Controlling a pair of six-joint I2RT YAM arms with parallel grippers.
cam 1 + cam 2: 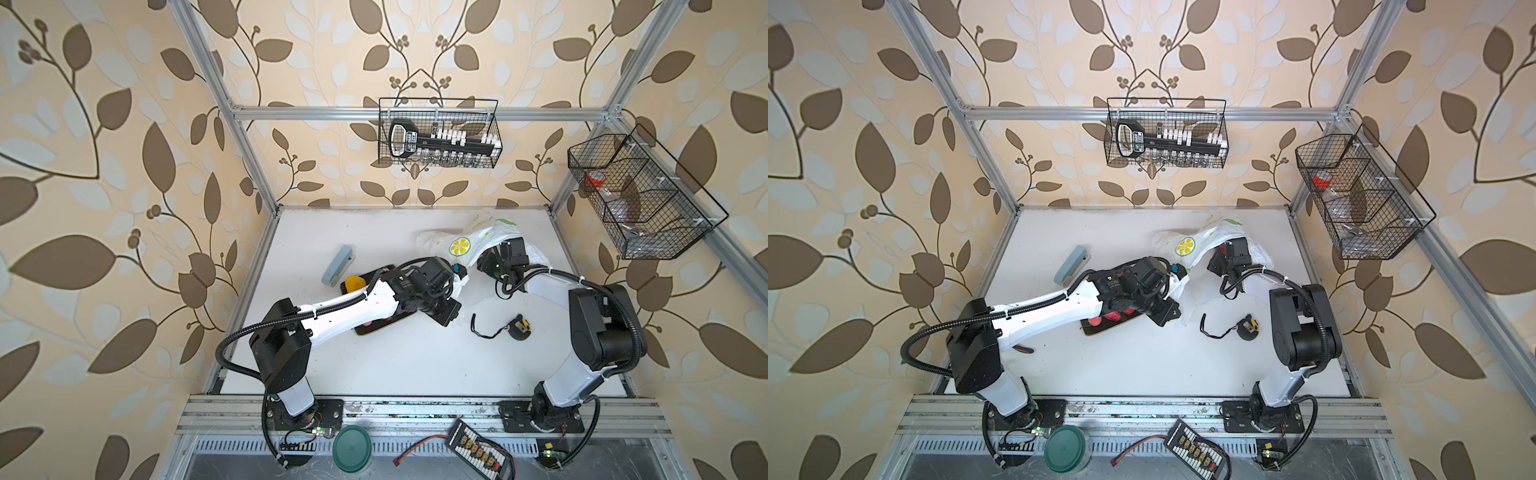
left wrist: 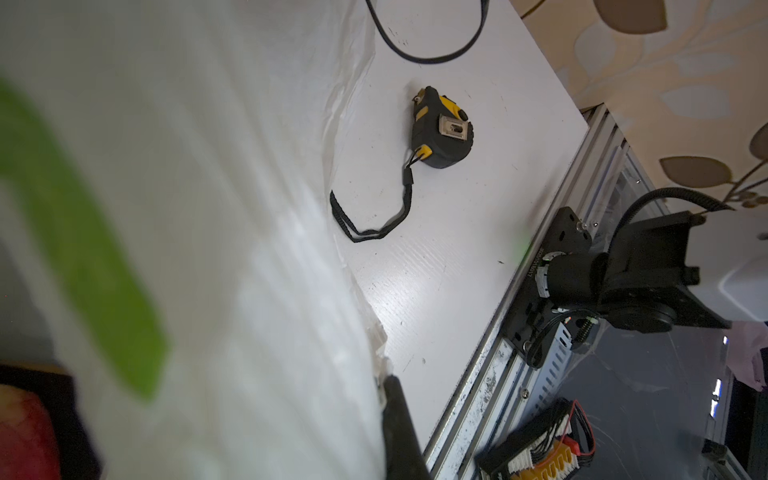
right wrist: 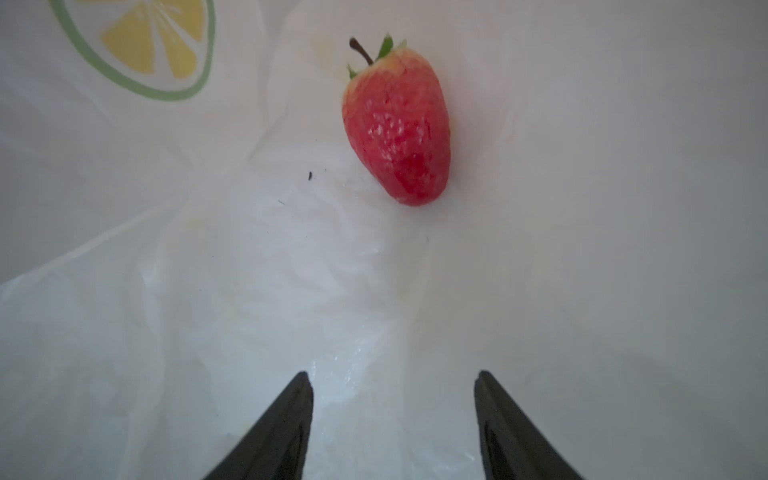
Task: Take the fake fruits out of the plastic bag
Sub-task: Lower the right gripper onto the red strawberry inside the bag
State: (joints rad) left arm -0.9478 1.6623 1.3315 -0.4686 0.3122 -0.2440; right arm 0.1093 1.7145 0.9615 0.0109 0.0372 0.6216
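The white plastic bag (image 1: 478,241) with lemon-slice prints lies at the back right of the table in both top views. My left gripper (image 1: 460,275) is shut on the bag's near edge; in the left wrist view the bag (image 2: 208,208) fills the picture beside one dark finger (image 2: 399,415). My right gripper (image 3: 392,382) is inside the bag, open and empty. A red strawberry (image 3: 399,124) lies on the plastic ahead of its fingertips. Other fake fruits, a yellow one (image 1: 355,282) and red ones (image 1: 1104,319), sit on a dark tray (image 1: 374,330) under the left arm.
A black and yellow tape measure (image 1: 517,328) with its strap lies near the right arm. A blue-grey stapler (image 1: 337,266) rests left of the tray. Off the front edge are a green lid (image 1: 352,449) and a connector board (image 1: 478,449). Wire baskets (image 1: 438,133) hang on the frame.
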